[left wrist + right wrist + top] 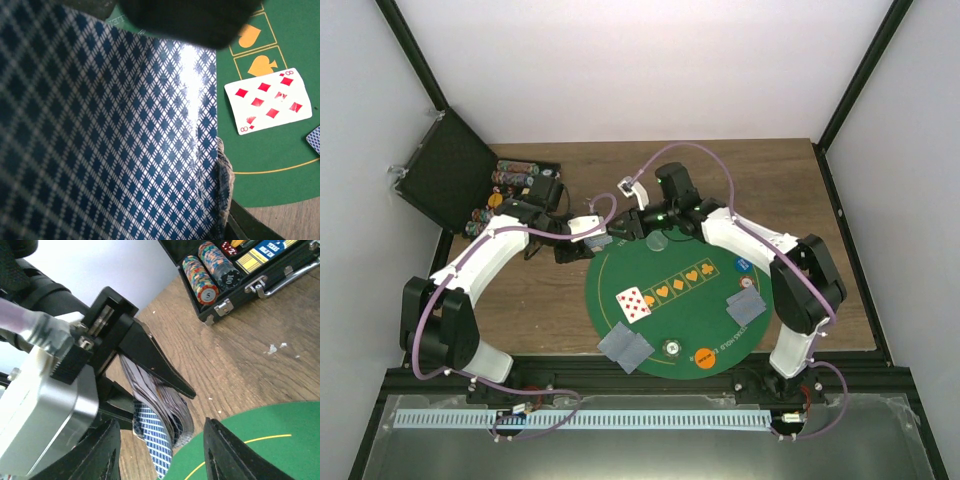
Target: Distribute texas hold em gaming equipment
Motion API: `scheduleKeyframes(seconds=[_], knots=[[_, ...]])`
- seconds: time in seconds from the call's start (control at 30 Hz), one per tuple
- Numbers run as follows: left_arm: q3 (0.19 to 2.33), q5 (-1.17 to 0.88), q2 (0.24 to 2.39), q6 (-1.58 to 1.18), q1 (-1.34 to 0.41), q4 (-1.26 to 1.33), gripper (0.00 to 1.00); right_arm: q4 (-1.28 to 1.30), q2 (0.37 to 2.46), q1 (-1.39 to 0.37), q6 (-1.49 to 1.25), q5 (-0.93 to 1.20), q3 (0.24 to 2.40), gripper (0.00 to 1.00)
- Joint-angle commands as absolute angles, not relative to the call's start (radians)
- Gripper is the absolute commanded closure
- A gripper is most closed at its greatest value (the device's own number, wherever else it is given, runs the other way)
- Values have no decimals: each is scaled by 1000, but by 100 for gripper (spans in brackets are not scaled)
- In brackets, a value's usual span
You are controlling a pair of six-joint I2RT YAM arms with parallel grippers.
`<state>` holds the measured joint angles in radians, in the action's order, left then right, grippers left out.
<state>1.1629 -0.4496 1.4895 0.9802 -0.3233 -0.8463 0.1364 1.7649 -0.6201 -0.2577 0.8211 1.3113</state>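
My left gripper (582, 242) is shut on a deck of playing cards (167, 402) held on edge at the green mat's (715, 315) upper-left rim. The deck's blue diamond back (115, 135) fills the left wrist view. My right gripper (162, 452) is open, its fingers on either side of the deck. An eight of diamonds (633, 303) lies face up on the mat. Face-down cards lie at the mat's front left (625, 347) and right (745, 304). Orange (705, 357), pale (672, 347) and blue (742, 265) tokens sit on the mat.
An open black case (445, 170) with stacks of chips (200, 277) lies at the back left of the wooden table (530, 300). The two arms meet over the mat's far edge. Yellow suit marks (685, 278) run across the mat.
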Motion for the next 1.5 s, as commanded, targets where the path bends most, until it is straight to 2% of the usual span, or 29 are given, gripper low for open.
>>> scheduleKeyframes(seconds=[0.0, 0.27, 0.47, 0.6, 0.87, 1.0, 1.23, 1.47], knots=[[1168, -474, 1483, 986, -320, -839, 58, 115, 1760, -645, -215, 853, 1329, 49], [1178, -500, 1480, 981, -320, -851, 58, 88, 1838, -650, -246, 814, 1376, 48], [1168, -492, 1482, 989, -320, -853, 59, 100, 1780, -635, -258, 713, 1318, 61], [1169, -491, 1480, 990, -319, -854, 60, 94, 1739, -614, -270, 683, 1263, 65], [1170, -492, 1480, 989, -319, -853, 60, 99, 1733, -610, -250, 762, 1279, 71], [1170, -489, 1479, 989, -319, -854, 60, 123, 1727, -609, -225, 750, 1293, 70], [1172, -493, 1480, 985, -319, -853, 60, 52, 1791, -617, -263, 862, 1322, 53], [1174, -497, 1480, 985, -319, -856, 60, 63, 1840, -626, -269, 817, 1365, 54]])
